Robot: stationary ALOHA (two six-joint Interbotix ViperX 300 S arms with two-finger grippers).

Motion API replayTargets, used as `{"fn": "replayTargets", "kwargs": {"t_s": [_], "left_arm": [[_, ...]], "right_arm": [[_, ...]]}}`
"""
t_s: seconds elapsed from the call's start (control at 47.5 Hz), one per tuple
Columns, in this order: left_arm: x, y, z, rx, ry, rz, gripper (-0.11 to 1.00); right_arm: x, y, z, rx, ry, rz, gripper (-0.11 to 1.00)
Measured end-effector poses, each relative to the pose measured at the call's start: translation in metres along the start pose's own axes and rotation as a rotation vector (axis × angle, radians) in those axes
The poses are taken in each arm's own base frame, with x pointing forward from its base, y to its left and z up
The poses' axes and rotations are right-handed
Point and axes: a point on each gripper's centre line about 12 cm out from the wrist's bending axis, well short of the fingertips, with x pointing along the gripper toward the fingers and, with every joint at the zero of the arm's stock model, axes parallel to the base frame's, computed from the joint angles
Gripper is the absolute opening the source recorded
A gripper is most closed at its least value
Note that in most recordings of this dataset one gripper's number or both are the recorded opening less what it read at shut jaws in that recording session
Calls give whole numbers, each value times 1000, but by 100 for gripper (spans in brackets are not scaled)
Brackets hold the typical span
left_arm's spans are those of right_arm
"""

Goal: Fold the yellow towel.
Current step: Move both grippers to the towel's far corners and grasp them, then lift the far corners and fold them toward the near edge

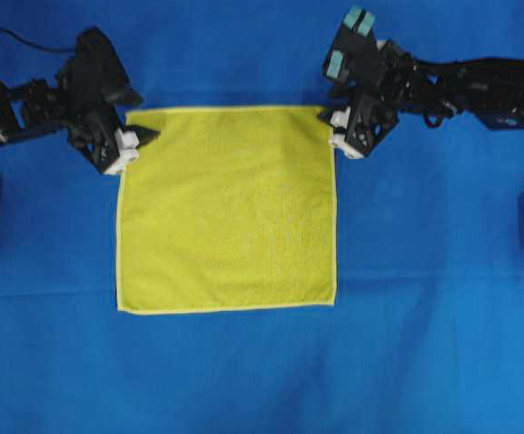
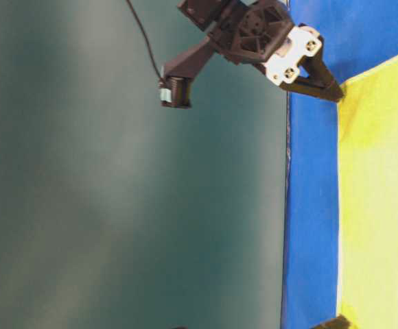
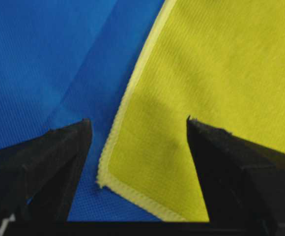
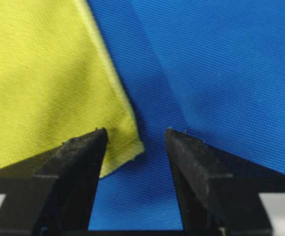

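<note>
The yellow towel [image 1: 227, 210] lies flat and square on the blue cloth [image 1: 425, 344] covering the counter, unfolded. The left gripper [image 3: 138, 129] and right gripper [image 4: 135, 135] each straddle a far corner with jaws wide and holding nothing, probably placed to pinch both corners for the first fold; whether they touch the cloth is unclear. No readable writing shows.

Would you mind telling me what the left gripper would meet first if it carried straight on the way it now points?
Most likely the yellow towel: its near corner lies between the open fingers of the left gripper, with blue cloth beside it. How far off the corner lies is unclear.
</note>
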Motion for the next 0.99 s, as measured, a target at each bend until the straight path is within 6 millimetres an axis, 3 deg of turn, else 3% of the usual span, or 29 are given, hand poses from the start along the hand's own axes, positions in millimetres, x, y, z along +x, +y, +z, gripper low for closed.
{"fn": "replayTargets", "kwargs": {"t_s": [0.169,0.274,0.4,0.548,0.801,0.991], "left_arm": [[4,7,-5,-12,23,19,72],[5,8,-7,1,37,23,65],[5,9,-11,10,69,23,36],[6,9,-17,14,106,22,2],[6,8,-16,19,110,21,2],[2,7,4,27,100,16,2]], "right_arm": [[6,-5,-3,7,-6,-8,51],[8,-7,-4,7,-9,-13,35],[9,-8,-4,-9,-8,-13,5],[10,-8,-5,-12,-3,-12,4],[9,-8,-8,-8,2,-13,4],[-3,-8,-1,-9,-5,-13,4]]}}
